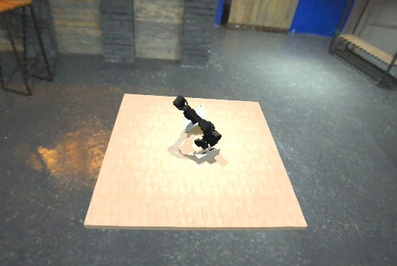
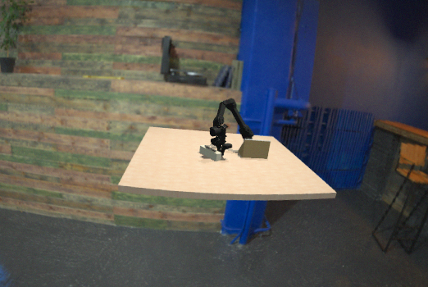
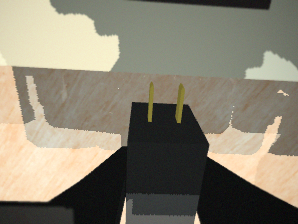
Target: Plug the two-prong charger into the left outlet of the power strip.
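The black charger is held between the fingers of my gripper, which is shut on it. Its two yellow prongs point up the wrist view, side by side and uncovered. The white power strip lies on the table; its near edge runs just beyond the prong tips in the wrist view, with part of a dark mark at the top. The gripper is low, close beside the strip. The charger is too small to make out in the top and exterior views. The left outlet cannot be told apart.
An angled board, brown on one side and white on the other, stands on the wooden table beside the arm, behind the strip in the top view. Shadows of the arm and gripper fall over the strip.
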`<act>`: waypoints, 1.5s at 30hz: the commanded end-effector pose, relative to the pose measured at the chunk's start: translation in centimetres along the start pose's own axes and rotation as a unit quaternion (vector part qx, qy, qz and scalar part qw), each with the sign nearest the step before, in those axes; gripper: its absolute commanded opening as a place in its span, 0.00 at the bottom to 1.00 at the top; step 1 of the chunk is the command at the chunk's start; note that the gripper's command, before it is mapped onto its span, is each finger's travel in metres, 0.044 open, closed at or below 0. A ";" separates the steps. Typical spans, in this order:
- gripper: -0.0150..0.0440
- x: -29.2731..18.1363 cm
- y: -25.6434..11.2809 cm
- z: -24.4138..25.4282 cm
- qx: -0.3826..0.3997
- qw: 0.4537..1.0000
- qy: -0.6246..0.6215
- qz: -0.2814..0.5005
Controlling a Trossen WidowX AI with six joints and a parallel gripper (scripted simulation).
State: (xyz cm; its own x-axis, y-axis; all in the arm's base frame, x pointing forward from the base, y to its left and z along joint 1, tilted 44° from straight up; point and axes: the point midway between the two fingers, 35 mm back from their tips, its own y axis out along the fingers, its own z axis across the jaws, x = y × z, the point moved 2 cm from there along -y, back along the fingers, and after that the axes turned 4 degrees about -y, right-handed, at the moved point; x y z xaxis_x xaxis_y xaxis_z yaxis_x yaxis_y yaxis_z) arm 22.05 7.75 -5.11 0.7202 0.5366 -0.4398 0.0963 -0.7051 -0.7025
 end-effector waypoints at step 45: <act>0.25 0.9 -0.2 0.1 0.002 1.000 0.001 -0.001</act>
State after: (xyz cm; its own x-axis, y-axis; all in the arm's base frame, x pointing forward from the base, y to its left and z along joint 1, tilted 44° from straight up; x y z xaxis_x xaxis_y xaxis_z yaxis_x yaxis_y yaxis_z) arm 22.51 8.24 -5.36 0.7202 0.5371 -0.4392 0.0969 -0.7047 -0.7028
